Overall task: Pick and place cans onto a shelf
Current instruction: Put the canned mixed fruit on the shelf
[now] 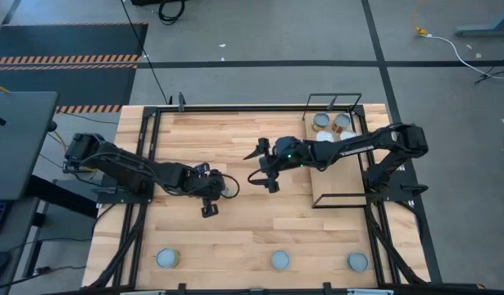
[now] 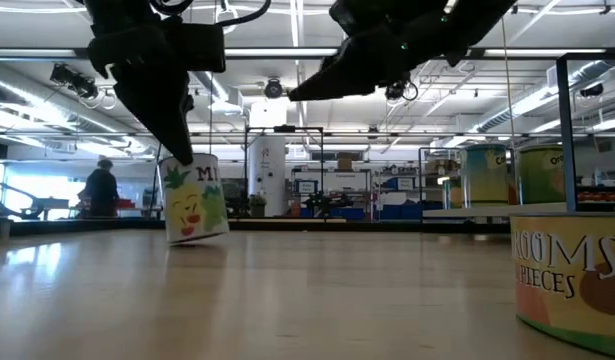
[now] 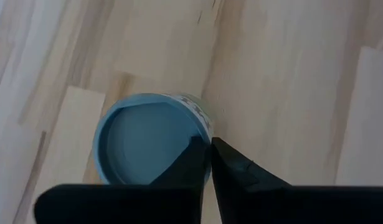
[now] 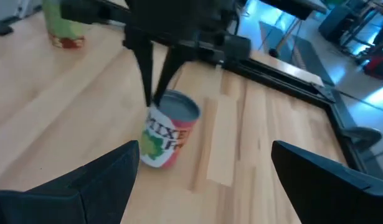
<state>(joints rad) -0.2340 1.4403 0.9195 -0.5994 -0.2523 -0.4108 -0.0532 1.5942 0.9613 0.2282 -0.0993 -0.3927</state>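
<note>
My left gripper (image 1: 217, 191) is left of the table's middle, shut on the rim of a can (image 1: 228, 187) with a silver top and a white label with green and yellow fruit (image 2: 195, 200). The can stands tilted. My right gripper (image 1: 256, 166) hovers open and empty just right of that can, fingers pointing toward it (image 4: 169, 127). The shelf (image 1: 338, 176), a brown board in a black wire frame, stands at the far right with several cans (image 1: 321, 121) on its far end. My left gripper pinches the can's top rim (image 3: 207, 134) between its two fingers, one fingertip (image 3: 194, 155) inside on the recessed lid, the other (image 3: 231, 165) outside on the wall. The fingers come from above, pointing down. The can hangs tilted below them, its bottom at the tabletop.
Three more cans stand along the table's near edge (image 1: 167, 259) (image 1: 279, 260) (image 1: 357, 261); one fills the right of the low view (image 2: 572, 270). Black frame rails (image 1: 145, 164) run along the table's left and right sides. A person (image 2: 99, 190) stands far off in the room.
</note>
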